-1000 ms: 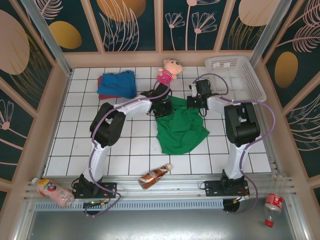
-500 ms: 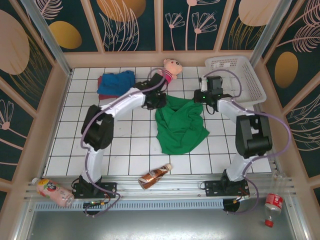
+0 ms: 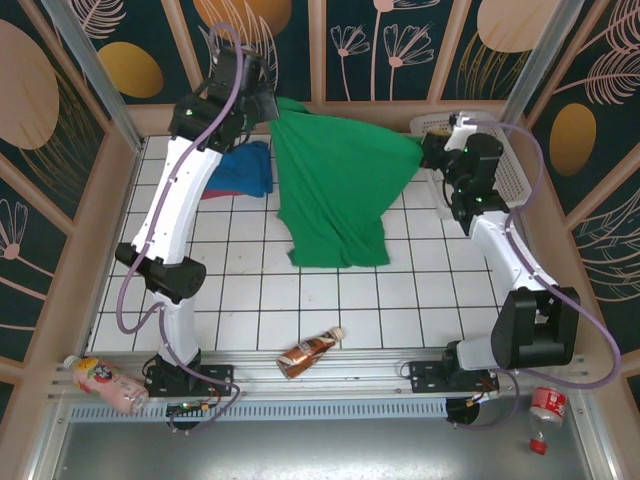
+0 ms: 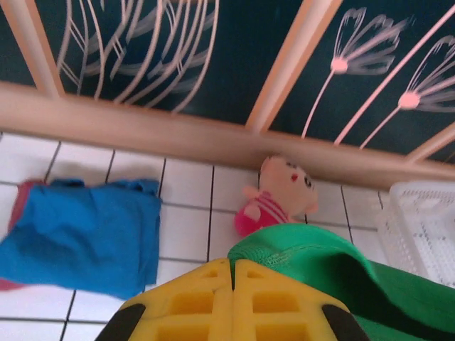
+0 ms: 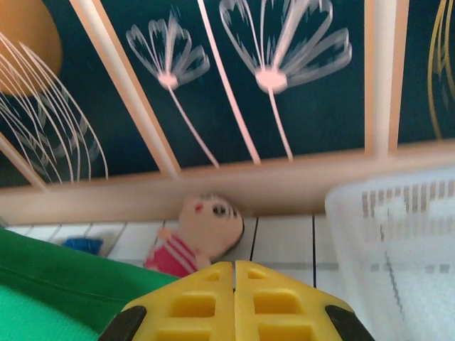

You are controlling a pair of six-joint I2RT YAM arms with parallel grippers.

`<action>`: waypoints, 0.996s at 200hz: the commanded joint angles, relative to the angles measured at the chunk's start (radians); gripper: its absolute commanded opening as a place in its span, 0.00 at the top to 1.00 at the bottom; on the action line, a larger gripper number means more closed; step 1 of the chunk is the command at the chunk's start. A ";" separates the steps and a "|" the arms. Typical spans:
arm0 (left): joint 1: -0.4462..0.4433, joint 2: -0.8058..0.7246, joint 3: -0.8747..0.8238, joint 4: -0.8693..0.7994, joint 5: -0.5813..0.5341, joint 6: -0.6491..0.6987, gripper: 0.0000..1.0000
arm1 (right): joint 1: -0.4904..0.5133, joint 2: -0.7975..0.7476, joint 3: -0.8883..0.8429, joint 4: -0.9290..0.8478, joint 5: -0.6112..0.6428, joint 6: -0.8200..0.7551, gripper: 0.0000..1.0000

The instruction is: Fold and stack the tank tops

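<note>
Room: You are looking into a cell walled with dark teal panels painted with pale seed heads and gold ovals, framed in light wood

Surface: The table (image 3: 330, 300) is white square tiles with dark grout, and a metal rail runs along its near edge

Tank tops, three: You count one green, one blue, one maroon

Green tank top (image 3: 335, 190): It hangs spread in the air over the far half of the table, one upper corner at each gripper; whether its lower hem touches the tiles you cannot tell

Blue tank top (image 3: 240, 168): It lies folded at the far left, on top of the maroon tank top (image 3: 206, 192), which shows as a thin edge beneath it

Left gripper (image 3: 268, 100): Raised high by the back wall, its yellow fingers (image 4: 192, 298) are pressed together, pinching the green top's left corner

Right gripper (image 3: 428, 150): Raised beside the basket, its fingers (image 5: 274, 305) are closed on the right corner

Doll, one: The pink plush doll (image 4: 277, 195) lies against the back wall, between the folded pile and the basket

Basket, one: The white plastic basket (image 3: 512, 170) sits in the far right corner

Bottles, three: A brown bottle (image 3: 310, 350) lies on the near tiles, a pink bottle (image 3: 105, 385) on the rail at left, and a red-capped bottle (image 3: 545, 410) outside the frame at right
</note>
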State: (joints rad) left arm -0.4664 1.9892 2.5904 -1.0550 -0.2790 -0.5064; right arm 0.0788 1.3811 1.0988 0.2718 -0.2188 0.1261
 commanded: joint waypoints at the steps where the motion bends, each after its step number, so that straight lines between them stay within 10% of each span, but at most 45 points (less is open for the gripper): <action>1: 0.029 -0.016 -0.018 0.082 -0.033 0.100 1.00 | -0.020 -0.016 0.110 0.161 -0.026 -0.050 1.00; 139: 0.044 -0.362 -0.220 0.482 -0.149 0.407 1.00 | -0.019 -0.339 0.131 0.288 -0.072 -0.251 1.00; 199: 0.047 -0.282 -0.193 0.548 -0.148 0.501 1.00 | -0.020 -0.242 0.140 0.371 -0.028 -0.218 1.00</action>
State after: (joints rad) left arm -0.4301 1.6245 2.3760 -0.5663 -0.3916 -0.0784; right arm 0.0669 1.0649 1.2369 0.5735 -0.3069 -0.0959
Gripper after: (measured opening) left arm 0.064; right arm 0.061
